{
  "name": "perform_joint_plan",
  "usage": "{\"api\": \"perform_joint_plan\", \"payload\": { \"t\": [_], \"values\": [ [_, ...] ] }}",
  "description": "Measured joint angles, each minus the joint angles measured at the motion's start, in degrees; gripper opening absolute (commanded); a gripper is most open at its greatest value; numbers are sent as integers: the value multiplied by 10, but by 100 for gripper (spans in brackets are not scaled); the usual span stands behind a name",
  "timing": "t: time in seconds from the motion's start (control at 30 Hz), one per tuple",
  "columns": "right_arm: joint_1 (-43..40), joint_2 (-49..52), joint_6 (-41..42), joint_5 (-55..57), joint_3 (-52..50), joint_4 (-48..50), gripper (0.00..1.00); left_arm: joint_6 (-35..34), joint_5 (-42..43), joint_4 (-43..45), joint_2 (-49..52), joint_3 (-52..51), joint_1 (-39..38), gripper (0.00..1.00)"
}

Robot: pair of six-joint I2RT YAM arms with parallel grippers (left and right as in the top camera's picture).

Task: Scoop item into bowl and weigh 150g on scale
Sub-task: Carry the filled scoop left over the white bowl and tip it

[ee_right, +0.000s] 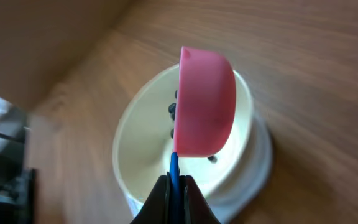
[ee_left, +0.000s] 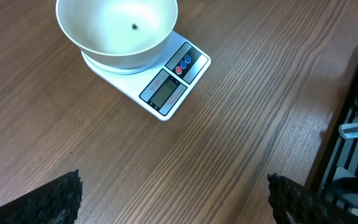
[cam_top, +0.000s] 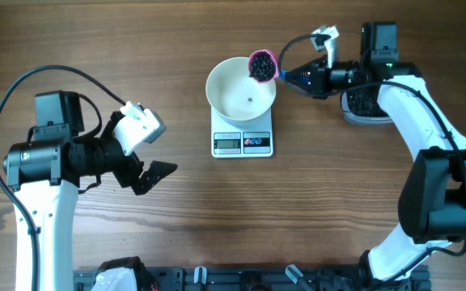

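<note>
Right claw (ee_right: 176, 194) tight on pink scoop (ee_right: 205, 102) over bowl (cam_top: 225, 93); left claw (ee_left: 176, 202) wide; scale (ee_left: 166, 92) display unreadable

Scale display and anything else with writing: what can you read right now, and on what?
Scale display: no digits can be made out in the overhead or left wrist view.
Buttons on the scale: any marking is too small to read.
Bowl and pink scoop: no writing shows.
So there is no readable text in any view.
</note>
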Motion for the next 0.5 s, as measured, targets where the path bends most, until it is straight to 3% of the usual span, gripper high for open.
{"api": "perform_joint_plan", "payload": {
  "t": [0.5],
  "values": [
    [60,-37,-49,138,0,-3,4,0,0,0,0,0,0,100]
  ]
}}
